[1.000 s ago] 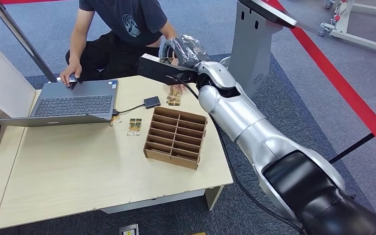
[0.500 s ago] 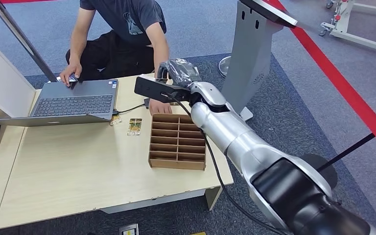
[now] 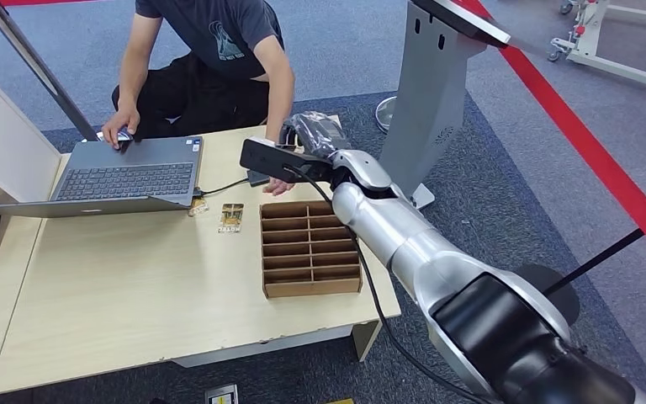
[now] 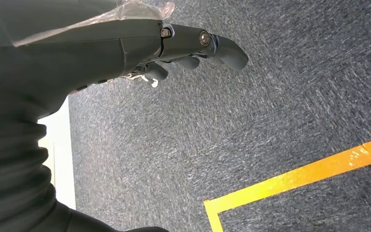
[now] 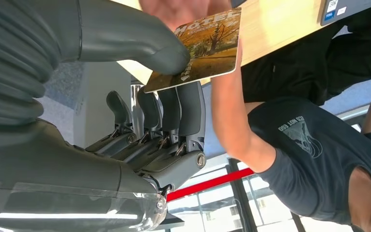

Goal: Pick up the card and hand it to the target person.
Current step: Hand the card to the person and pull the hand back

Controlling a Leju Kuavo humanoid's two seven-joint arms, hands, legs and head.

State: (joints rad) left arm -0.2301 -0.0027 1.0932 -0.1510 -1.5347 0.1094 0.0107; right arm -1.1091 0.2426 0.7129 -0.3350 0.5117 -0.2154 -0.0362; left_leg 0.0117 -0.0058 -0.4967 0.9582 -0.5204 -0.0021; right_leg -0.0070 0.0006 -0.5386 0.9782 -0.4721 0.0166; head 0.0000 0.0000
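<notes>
The right arm (image 3: 404, 244) reached forward and to the left, its silver segments stretched almost straight. The right hand (image 5: 140, 96) was at its far end, under a clear plastic wrap. Its thick thumb pressed the hotel card (image 5: 200, 50) against the dark fingers (image 5: 174, 113), so the card was pinched. The left hand (image 4: 174, 48) hung over the carpet, holding nothing, with its fingers loosely bent.

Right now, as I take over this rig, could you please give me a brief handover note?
Right hand: pinches the hotel card between thumb and fingers, stretched over the table's far edge toward the seated person.
Left hand: holds nothing, hangs over carpet.
Person's hand is at the card's far end; whether it grips is unclear.
Done: card picked up and presented.
Left: release once the person has it.
</notes>
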